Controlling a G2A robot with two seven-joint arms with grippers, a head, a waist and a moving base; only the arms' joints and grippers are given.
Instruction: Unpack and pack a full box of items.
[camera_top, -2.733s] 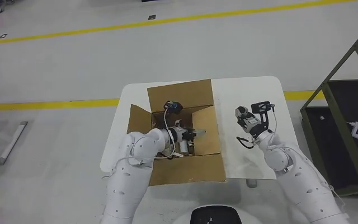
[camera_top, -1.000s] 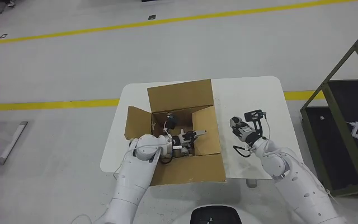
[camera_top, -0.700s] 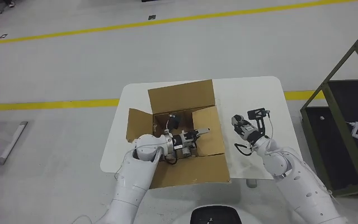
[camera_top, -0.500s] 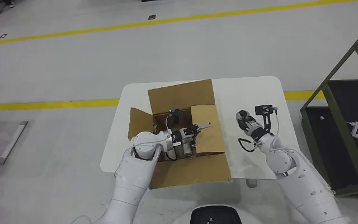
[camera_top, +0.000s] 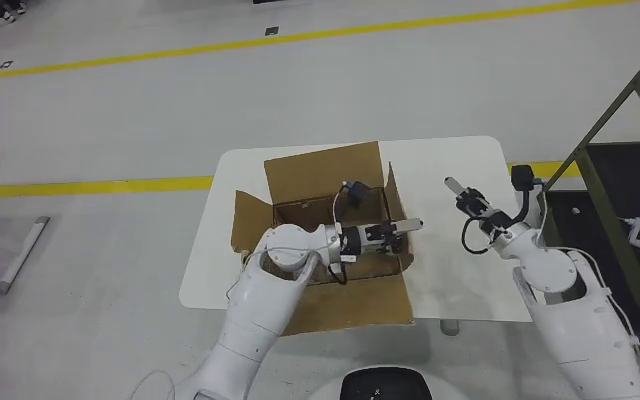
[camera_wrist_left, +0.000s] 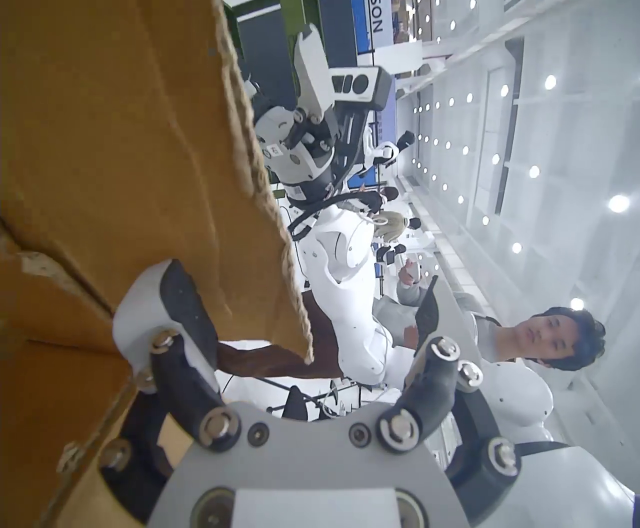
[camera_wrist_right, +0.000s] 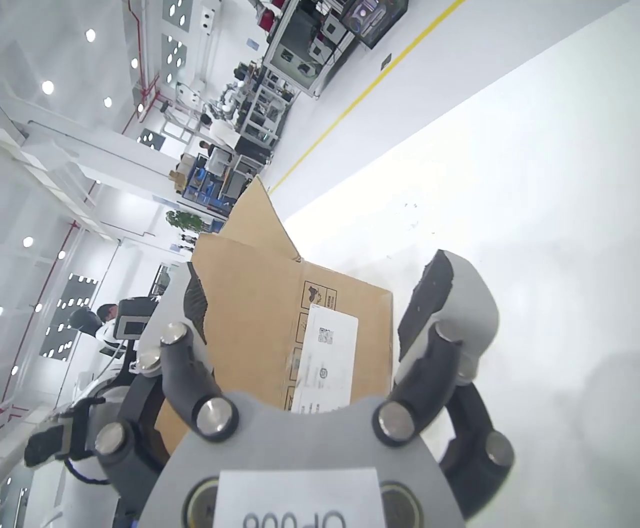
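Observation:
The open cardboard box (camera_top: 320, 172) sits mid-table, its inside dark and largely hidden by my left arm. That arm lies across the opening, and my left gripper (camera_top: 404, 226) is at the box's right flap (camera_top: 392, 203), which stands nearly upright. Up close, the left gripper (camera_wrist_left: 300, 305) is open, one finger (camera_wrist_left: 175, 295) pressed on the cardboard (camera_wrist_left: 100, 150) with the flap's edge between the fingers. My right gripper (camera_top: 456, 187) is open over bare table to the right of the box. From its wrist, the right gripper (camera_wrist_right: 317, 290) faces the box's labelled side (camera_wrist_right: 260, 310).
The white table (camera_top: 470, 280) has bare room right of the box. A dark metal rack (camera_top: 600, 200) stands off the table's right side. The box's front flap (camera_top: 350, 300) hangs toward the near edge.
My left gripper swept from inside the box rightward to the right flap, which rose from leaning in over the box to nearly upright. My right gripper drew away to the right and farther back.

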